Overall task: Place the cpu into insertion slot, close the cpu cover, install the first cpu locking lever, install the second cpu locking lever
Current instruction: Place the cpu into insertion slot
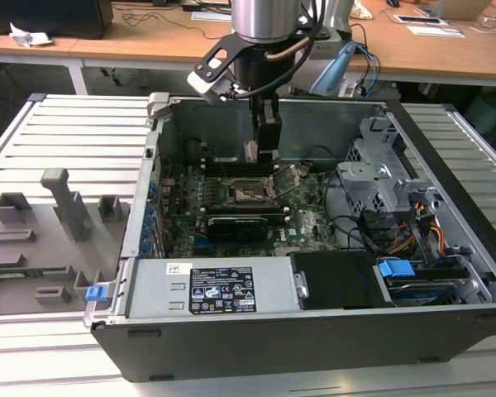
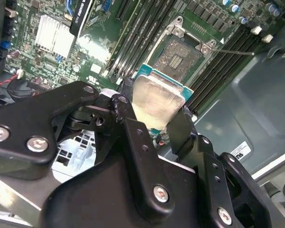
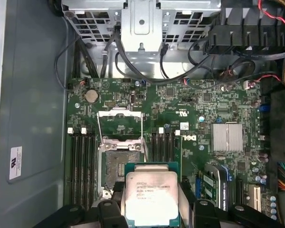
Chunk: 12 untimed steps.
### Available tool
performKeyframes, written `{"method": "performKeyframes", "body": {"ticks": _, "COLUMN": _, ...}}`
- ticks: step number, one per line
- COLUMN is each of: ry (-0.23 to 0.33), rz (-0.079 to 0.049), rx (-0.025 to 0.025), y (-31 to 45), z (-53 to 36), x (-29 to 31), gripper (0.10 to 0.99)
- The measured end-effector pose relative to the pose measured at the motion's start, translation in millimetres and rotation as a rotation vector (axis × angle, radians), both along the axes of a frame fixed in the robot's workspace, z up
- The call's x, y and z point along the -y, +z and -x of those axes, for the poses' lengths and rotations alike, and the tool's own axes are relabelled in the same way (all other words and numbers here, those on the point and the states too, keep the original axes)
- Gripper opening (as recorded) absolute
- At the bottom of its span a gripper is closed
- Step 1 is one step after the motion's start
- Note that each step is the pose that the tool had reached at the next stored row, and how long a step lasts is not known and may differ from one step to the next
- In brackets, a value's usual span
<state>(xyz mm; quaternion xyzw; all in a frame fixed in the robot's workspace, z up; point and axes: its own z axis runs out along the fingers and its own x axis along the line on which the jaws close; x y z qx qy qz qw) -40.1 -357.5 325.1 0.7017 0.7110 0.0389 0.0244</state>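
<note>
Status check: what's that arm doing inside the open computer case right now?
Tool shut on flat square silvery chip. Chip held near black square socket, not seated. Hinged metal cover frame raised; nothing blocking socket.

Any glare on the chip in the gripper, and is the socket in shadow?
Second wrist view: the small square silvery-faced chip carries a washed-out sheen. First wrist view: chip evenly lit, square black socket lit like the green board around it. Exterior view: the open grey case is dimmer inside than outside.
</note>
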Motion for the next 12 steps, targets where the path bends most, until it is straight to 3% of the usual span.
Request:
{"method": "performKeyframes", "body": {"ticks": 7, "ry": 0.002, "rz": 0.0, "rx": -0.0001, "y": -15.8, "z": 0.5, "x": -4.3, "gripper": 0.533}}
{"method": "performKeyframes", "body": {"ticks": 12, "ry": 0.016, "rz": 0.0, "rx": 0.0002, "y": -30.6, "z": 0.5, "x": -12.7, "gripper": 0.533}}
